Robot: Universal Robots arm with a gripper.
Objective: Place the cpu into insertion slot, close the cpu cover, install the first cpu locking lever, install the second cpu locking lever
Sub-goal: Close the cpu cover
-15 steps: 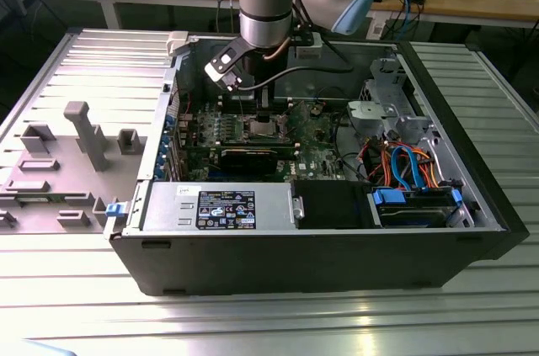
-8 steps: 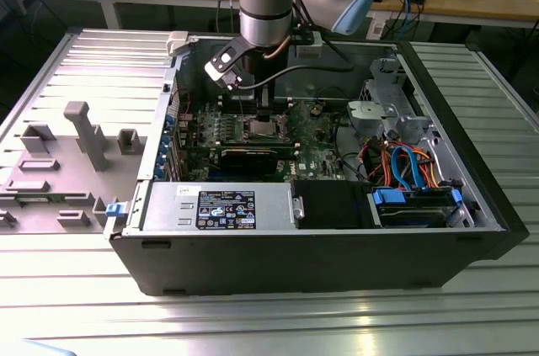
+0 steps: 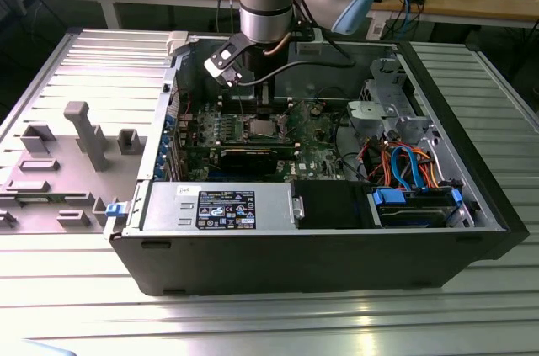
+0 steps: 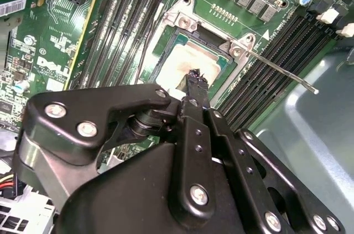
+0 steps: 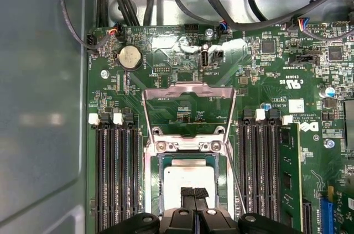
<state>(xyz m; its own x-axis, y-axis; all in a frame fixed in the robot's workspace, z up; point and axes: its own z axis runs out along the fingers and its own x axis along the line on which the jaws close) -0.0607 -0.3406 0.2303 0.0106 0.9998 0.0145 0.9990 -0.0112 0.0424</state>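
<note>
The cpu [image 5: 185, 178], where is it?
Lying flat in the insertion slot [image 5: 221, 174], with the cpu cover [image 5: 188, 88] swung open. The gripper [image 5: 193, 191] is right over it, jaws pressed together on nothing.
How will it handle?
Light, stiff and fragile, I'd judge. Hold it by the edges.

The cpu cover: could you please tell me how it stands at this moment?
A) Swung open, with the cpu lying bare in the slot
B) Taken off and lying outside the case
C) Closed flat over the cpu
A: in the first wrist view the cpu cover is swung back off the insertion slot, and the cpu lies uncovered in it.
</note>
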